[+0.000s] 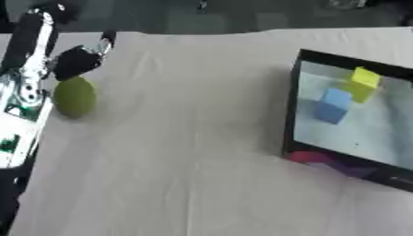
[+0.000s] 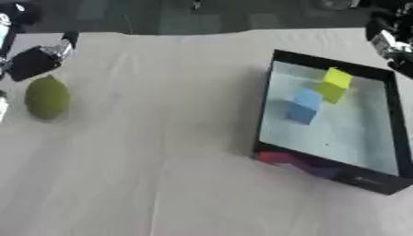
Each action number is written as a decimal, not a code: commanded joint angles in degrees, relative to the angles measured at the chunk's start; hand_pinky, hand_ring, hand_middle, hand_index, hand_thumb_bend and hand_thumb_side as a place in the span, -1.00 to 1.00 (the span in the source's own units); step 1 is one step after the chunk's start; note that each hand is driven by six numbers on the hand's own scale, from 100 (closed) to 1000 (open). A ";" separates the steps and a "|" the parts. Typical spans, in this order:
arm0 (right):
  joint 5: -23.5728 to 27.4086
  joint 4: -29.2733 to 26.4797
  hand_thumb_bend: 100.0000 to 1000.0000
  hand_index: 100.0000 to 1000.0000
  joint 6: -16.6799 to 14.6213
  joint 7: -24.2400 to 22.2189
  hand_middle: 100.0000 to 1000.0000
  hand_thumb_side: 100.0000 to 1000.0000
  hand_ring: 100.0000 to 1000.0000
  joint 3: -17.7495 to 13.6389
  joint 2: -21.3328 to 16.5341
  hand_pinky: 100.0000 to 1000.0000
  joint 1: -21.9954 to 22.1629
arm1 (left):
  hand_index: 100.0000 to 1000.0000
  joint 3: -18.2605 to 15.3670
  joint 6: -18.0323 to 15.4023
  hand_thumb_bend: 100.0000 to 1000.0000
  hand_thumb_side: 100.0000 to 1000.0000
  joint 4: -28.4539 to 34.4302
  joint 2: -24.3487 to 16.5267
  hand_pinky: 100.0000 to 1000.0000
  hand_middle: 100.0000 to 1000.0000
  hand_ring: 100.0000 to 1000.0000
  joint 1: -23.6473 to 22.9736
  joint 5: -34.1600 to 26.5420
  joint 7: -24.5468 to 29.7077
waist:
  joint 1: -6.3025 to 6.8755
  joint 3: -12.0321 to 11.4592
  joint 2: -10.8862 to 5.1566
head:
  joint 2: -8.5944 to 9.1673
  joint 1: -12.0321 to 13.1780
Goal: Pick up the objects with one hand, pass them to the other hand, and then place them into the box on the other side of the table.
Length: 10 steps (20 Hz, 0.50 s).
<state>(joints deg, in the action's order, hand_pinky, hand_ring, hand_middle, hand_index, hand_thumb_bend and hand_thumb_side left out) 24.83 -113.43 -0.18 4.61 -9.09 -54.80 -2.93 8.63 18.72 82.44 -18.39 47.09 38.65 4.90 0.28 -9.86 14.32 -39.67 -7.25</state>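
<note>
Black left hand (image 1: pixel 77 62) blurred, fingers indistinct. Right hand (image 2: pixel 393 39) cut off by right edge. Black-walled box (image 1: pixel 290 115) cropped at right edge in left eye view; pink-purple patch (image 2: pixel 294 163) on its near wall unreadable.

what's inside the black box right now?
Inside the black-walled box: a blue cube and a yellow cube, close together on its pale floor. The near wall hides the floor strip right behind it, so anything lying there cannot be seen.
</note>
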 commanded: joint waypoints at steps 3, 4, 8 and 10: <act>0.18 -1.16 -1.00 1.00 -0.90 -0.12 1.00 -0.10 1.00 -0.94 -2.57 1.00 -0.03 | 0.62 -0.86 0.41 -0.02 -0.22 -6.32 -5.01 0.75 0.36 0.59 3.95 1.29 10.12 | 0.68 0.19 -2.32 | 0.17 2.51; 0.13 -1.16 -1.00 1.00 -0.94 -0.16 1.00 -0.09 1.00 -0.89 -2.63 1.00 -0.04 | 0.62 -0.97 0.29 0.02 -0.25 -7.56 -5.41 0.76 0.38 0.60 4.53 1.74 11.74 | 0.68 0.22 -2.36 | 0.25 2.92; -0.18 -1.16 -1.00 1.00 -0.55 -0.33 1.00 -0.08 1.00 -0.65 -2.73 1.00 -0.11 | 0.64 -1.70 -0.59 0.12 -0.17 -12.37 -6.44 0.77 0.40 0.61 6.82 2.23 18.60 | 0.62 0.42 -2.47 | 0.42 3.95; -0.39 -1.16 -1.00 1.00 -0.26 -0.38 1.00 -0.07 1.00 -0.53 -2.72 1.00 -0.10 | 0.64 -1.81 -1.21 0.16 -0.24 -14.49 -7.15 0.77 0.40 0.62 7.98 2.85 21.85 | 0.63 0.53 -2.48 | 0.46 4.15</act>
<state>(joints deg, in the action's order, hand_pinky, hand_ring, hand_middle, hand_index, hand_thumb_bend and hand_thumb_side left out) 24.76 -113.59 -0.63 4.25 -9.05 -54.93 -2.71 7.57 17.83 68.55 -23.32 53.61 41.12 24.83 0.28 -9.40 14.25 -39.64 -3.49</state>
